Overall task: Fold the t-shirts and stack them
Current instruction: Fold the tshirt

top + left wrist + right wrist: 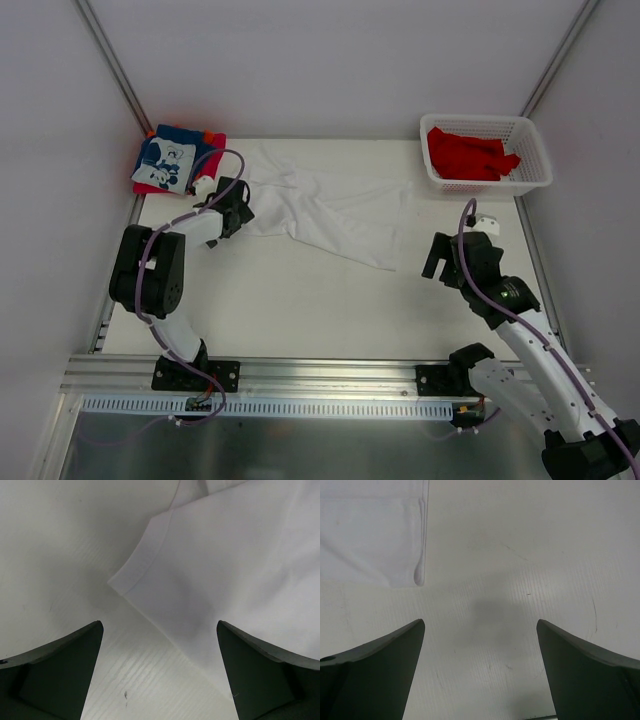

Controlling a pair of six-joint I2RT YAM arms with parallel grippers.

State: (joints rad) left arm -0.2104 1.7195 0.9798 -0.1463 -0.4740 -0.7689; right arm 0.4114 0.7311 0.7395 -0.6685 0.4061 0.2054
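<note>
White cotton lies loose and wrinkled across the far half of the counter (300, 310). It is a single white t-shirt (330, 210) running from near the far-left corner toward the middle, not yet flattened. In the far-left corner sits a folded stack (172, 160), blue with a white print on top of red. At the far-right corner the basket (537, 165) holds the red shirts (470, 155), waiting their turn.

The step in hand looks like laying this shirt out for its first fold. The left gripper (159, 625) hovers with jaws wide apart over a hemmed edge (145, 565) at the shirt's left side, holding nothing. The right gripper (480, 622), equally spread and empty, hangs over bare counter, just beside the shirt's near-right corner (417, 572).

Next, each gripper likely needs to descend and pinch one layer of hem — the right one shifting left first — then pull apart to smooth the cloth.
</note>
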